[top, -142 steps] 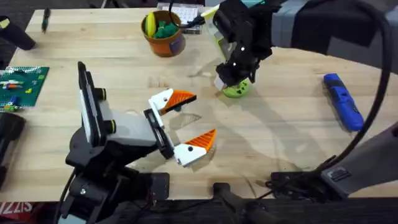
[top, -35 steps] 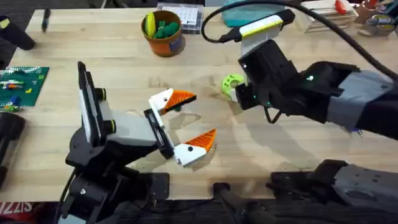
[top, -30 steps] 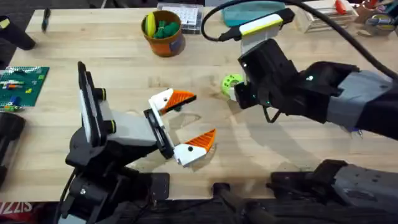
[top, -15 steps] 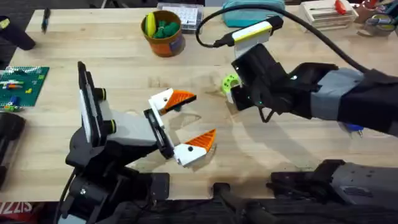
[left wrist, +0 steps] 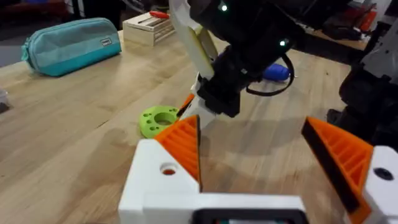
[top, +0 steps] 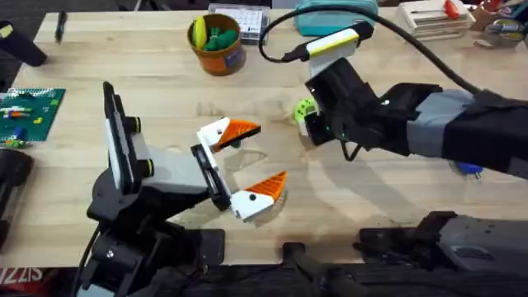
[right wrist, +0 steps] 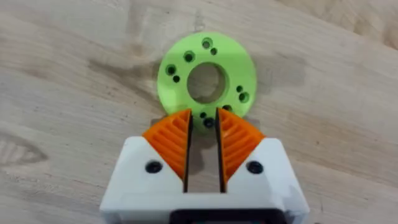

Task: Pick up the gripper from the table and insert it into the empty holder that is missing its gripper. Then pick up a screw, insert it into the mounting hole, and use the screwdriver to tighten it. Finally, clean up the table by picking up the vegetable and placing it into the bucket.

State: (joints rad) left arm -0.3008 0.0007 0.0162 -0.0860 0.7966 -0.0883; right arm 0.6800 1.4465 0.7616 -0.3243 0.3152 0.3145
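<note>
A green ring (top: 304, 108) pierced with several small mounting holes (right wrist: 207, 74) lies flat on the table (top: 148, 74). My right gripper (top: 307, 125) reaches in low from the right and hovers at the ring's near rim. Its orange pads (right wrist: 171, 140) stand almost together, with one of the ring's small holes between their tips at the rim. My left gripper (top: 268, 154) rests open and empty a little left of the ring (left wrist: 158, 118). Behind the right arm a bit of the blue screwdriver (top: 468, 169) shows. The orange bucket (top: 219, 49) at the back holds yellow and green pieces.
A teal pouch (top: 334, 12) and a wooden box (top: 433, 16) lie along the far edge. A green brick plate (top: 29, 111) sits at the left edge. The right arm's cable (top: 412, 45) arcs over the right half of the table.
Over the last seconds the right arm came down from upright over the ring to a low reach from the right, now covering the screwdriver. In the last second it edged left. The left arm stayed still.
</note>
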